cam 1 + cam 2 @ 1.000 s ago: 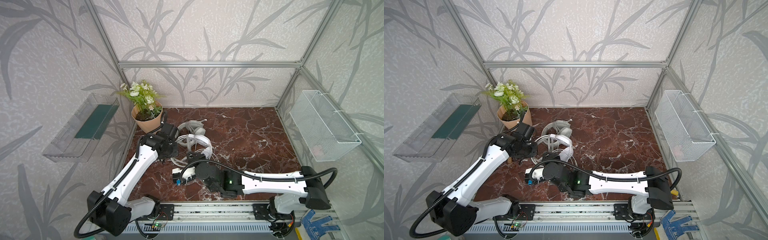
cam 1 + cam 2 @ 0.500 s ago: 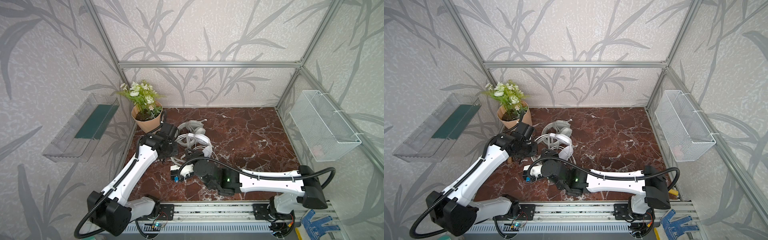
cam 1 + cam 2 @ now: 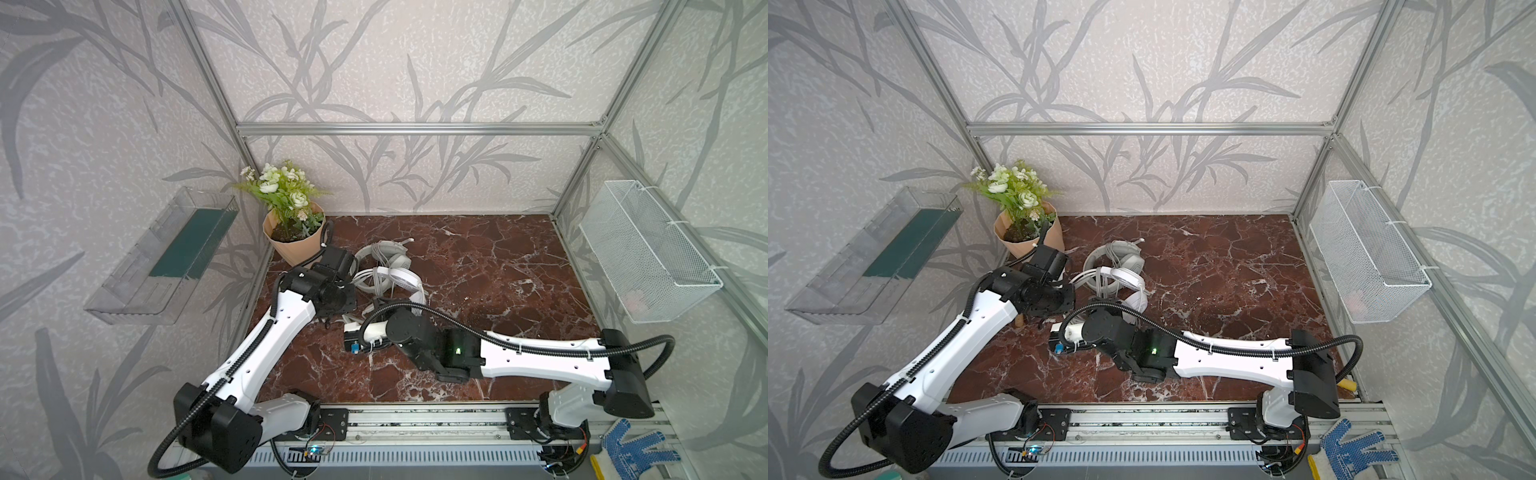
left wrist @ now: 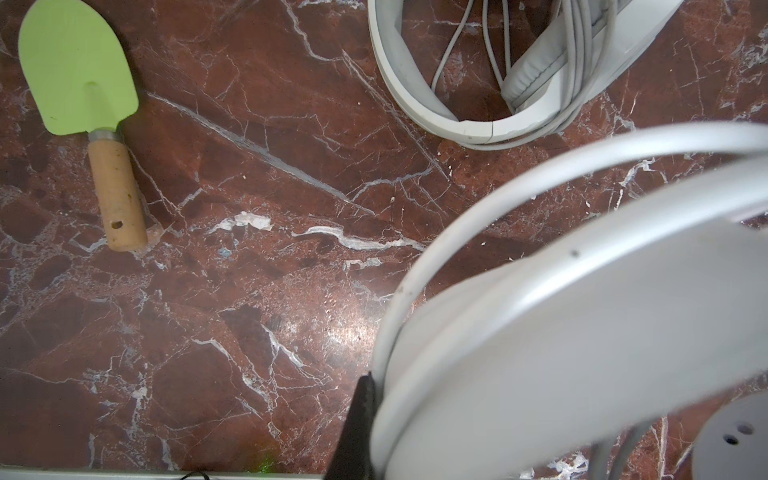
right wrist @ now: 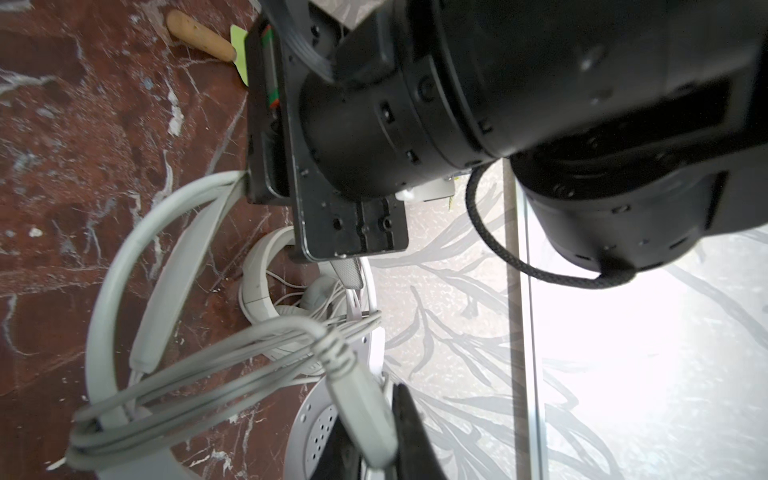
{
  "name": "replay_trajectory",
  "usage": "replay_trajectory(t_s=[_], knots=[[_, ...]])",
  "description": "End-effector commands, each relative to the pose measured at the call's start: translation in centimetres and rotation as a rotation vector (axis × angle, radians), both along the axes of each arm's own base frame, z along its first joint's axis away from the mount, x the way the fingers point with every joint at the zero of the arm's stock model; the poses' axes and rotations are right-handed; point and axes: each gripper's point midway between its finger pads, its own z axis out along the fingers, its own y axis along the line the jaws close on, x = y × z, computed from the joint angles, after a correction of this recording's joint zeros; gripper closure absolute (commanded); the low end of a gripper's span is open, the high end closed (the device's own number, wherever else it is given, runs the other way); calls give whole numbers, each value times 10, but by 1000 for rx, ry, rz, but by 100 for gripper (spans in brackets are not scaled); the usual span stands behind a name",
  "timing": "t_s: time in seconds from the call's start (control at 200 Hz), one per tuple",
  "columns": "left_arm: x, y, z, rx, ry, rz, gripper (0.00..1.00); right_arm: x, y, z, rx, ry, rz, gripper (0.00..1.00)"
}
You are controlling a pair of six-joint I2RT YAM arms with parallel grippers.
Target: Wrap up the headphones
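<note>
near the flower pot (image 3: 297, 249), the left gripper (image 4: 374, 415) clamps the glossy white headset (image 3: 407, 279) to steady it. the right gripper (image 5: 370, 444) pinches its cable end (image 5: 363, 409), likely finishing the wrap.

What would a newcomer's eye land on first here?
Two white-and-black arms, the left arm and right arm, meet over a tangle of white headphones and their cable on the red marble table, left of the middle. Behind them, a flower pot brightens the back left corner; a wire basket hangs on the right wall.

Glossy plastic headphones (image 3: 405, 277), polished marble table (image 3: 498, 257)
</note>
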Motion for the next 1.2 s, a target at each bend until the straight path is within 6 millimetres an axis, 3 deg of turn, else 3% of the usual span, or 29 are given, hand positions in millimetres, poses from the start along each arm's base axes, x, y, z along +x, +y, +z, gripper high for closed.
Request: replay_trajectory(t_s=[0.0, 0.21, 0.38, 0.6, 0.79, 1.01, 1.194], knots=[[2, -5, 4, -34, -31, -19, 100, -3, -4, 40, 158, 60, 3, 84], [-1, -6, 1, -38, -20, -26, 100, 10, -10, 35, 159, 84, -50, 87], [-2, -7, 1, -43, -18, -30, 100, 18, -13, 44, 178, 79, -107, 88], [-4, -7, -2, -42, -9, -39, 100, 21, -16, 50, 171, 94, -133, 100], [-5, -5, -1, -31, -15, -37, 100, 2, -13, 34, 156, 268, -86, 100], [-3, -5, 0, -28, -16, -41, 100, -43, 2, 9, 214, 593, 53, 100], [-4, -6, 0, -33, -17, -44, 100, -49, 7, 4, 218, 656, 58, 100]])
